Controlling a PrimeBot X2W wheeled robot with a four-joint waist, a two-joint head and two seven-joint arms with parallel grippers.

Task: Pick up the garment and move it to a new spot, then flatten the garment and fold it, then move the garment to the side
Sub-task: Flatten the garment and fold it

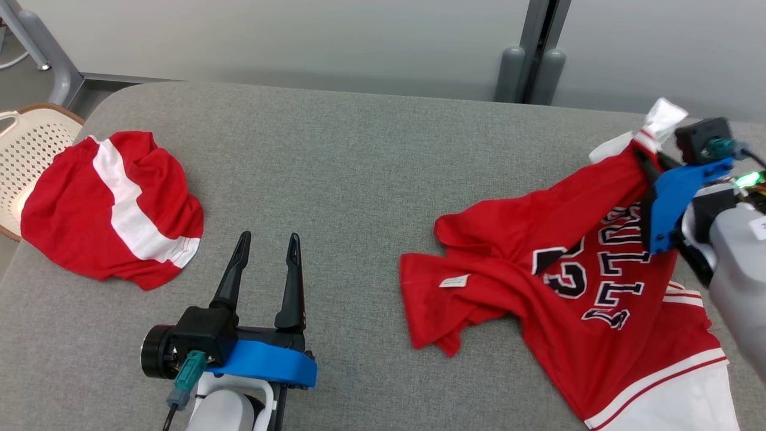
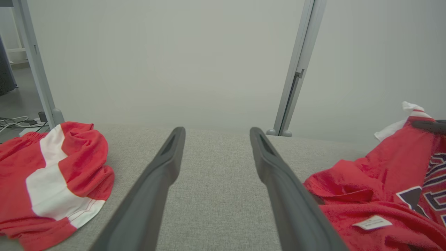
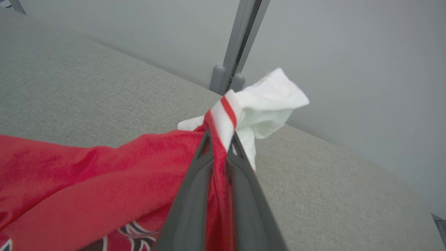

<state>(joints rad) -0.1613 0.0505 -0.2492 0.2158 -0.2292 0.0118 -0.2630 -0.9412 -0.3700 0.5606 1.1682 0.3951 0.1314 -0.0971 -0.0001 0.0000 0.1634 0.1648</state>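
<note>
The garment (image 1: pixel 574 287) is a red jersey with dark lettering and white trim, lying crumpled on the right half of the grey table (image 1: pixel 359 179). My right gripper (image 1: pixel 649 157) is shut on a bunched red and white edge of it at the far right, and that edge is lifted off the table. In the right wrist view the cloth (image 3: pixel 223 139) is pinched between the two fingers, with white fabric sticking out past the tips. My left gripper (image 1: pixel 266 245) stands open over bare table at the lower left, holding nothing. The jersey (image 2: pixel 383 195) lies to its right.
A second red cloth with a white stripe (image 1: pixel 114 209) lies bunched at the table's left edge. A pale perforated basket (image 1: pixel 30 149) stands just beyond that edge. A grey post (image 1: pixel 532 54) rises behind the table in front of a plain wall.
</note>
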